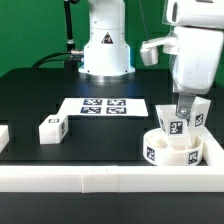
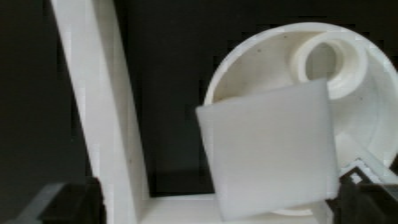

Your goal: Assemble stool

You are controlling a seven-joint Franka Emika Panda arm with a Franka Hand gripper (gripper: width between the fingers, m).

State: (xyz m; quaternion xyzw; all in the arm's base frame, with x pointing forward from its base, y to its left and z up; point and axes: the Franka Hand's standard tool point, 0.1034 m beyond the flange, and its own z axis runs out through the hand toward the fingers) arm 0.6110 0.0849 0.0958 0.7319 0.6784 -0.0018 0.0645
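Note:
The round white seat (image 1: 172, 153) lies in the front corner at the exterior view's right, against the white rails. Two white legs (image 1: 171, 124) (image 1: 197, 119) stand tilted in its top. A third tagged leg (image 1: 52, 128) lies loose on the black table at the exterior view's left. My gripper (image 1: 185, 108) hangs right above the seat, between the two standing legs, with its jaws open. In the wrist view a leg (image 2: 267, 140) rises from the seat (image 2: 294, 55) between the dark fingertips (image 2: 365, 198), and my gripper (image 2: 210, 208) is open around it.
The marker board (image 1: 103, 105) lies flat mid-table before the robot base (image 1: 105, 50). A long white rail (image 1: 90, 177) runs along the front edge and shows close by in the wrist view (image 2: 98, 110). Another white piece (image 1: 3, 136) is cut off at the left edge.

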